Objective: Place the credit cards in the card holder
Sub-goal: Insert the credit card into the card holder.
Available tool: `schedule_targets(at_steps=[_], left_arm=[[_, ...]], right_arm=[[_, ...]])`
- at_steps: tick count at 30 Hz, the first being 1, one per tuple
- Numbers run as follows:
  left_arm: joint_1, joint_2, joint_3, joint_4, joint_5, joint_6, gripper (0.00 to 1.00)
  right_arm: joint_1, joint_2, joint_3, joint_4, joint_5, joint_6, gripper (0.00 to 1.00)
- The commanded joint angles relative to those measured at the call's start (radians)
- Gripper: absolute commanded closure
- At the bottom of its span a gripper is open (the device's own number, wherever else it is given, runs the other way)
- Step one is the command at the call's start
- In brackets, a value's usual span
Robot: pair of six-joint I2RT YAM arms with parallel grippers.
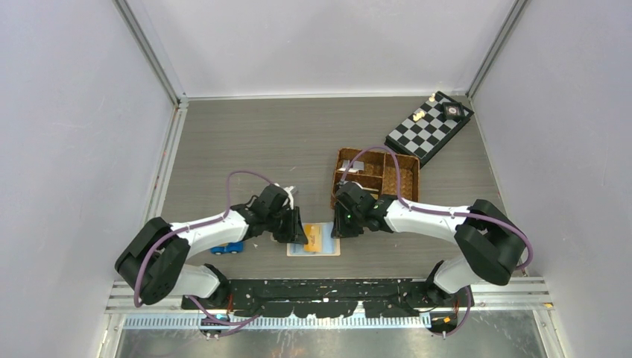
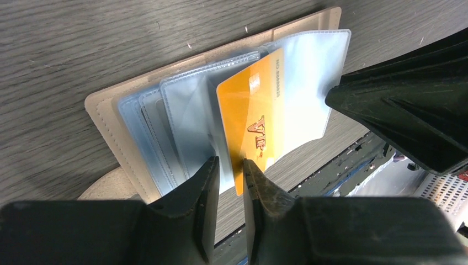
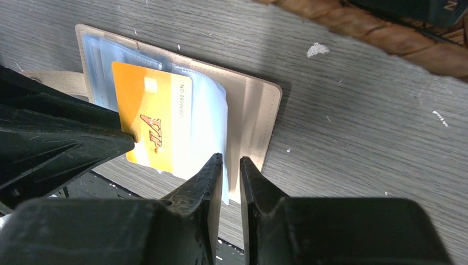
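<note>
The card holder [image 1: 332, 244] lies open on the table in front of the arm bases, its beige cover [image 2: 105, 116] under fanned clear sleeves [image 2: 182, 110]. A yellow-orange credit card [image 2: 254, 110] marked VIP sits partly inside one sleeve, its near end sticking out. My left gripper [image 2: 230, 163] is narrowly open, with that card's corner between the tips against the right finger. My right gripper [image 3: 230, 160] is also narrowly open, around the free edge of a lifted clear sleeve [image 3: 207, 118] over the beige cover [image 3: 251, 110]. The same card [image 3: 149, 110] ends short of the left finger there.
A brown woven divided basket [image 1: 376, 179] stands just behind the right gripper, with its rim [image 3: 386, 33] close by. A chessboard [image 1: 428, 127] lies at the back right. A small blue object [image 1: 227, 247] rests left of the wallet. The table's front edge is right below the wallet.
</note>
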Motion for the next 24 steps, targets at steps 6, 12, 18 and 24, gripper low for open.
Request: schedule_targets(at_steps=[6, 12, 18, 24], left_arm=[[-0.020, 0.011, 0.037, -0.032, -0.035, 0.026, 0.87], [-0.034, 0.024, 0.051, -0.028, -0.036, 0.019, 0.92], [-0.052, 0.051, 0.075, -0.011, -0.040, 0.008, 0.94], [-0.074, 0.091, 0.098, 0.001, -0.034, -0.001, 0.95]], right_arm=[[-0.002, 0.010, 0.001, 0.045, -0.019, 0.015, 0.88], [-0.001, 0.013, -0.006, 0.057, -0.028, 0.022, 0.96], [-0.002, 0.014, -0.016, 0.079, -0.042, 0.035, 0.99], [-0.001, 0.010, -0.030, 0.095, -0.035, 0.054, 0.99]])
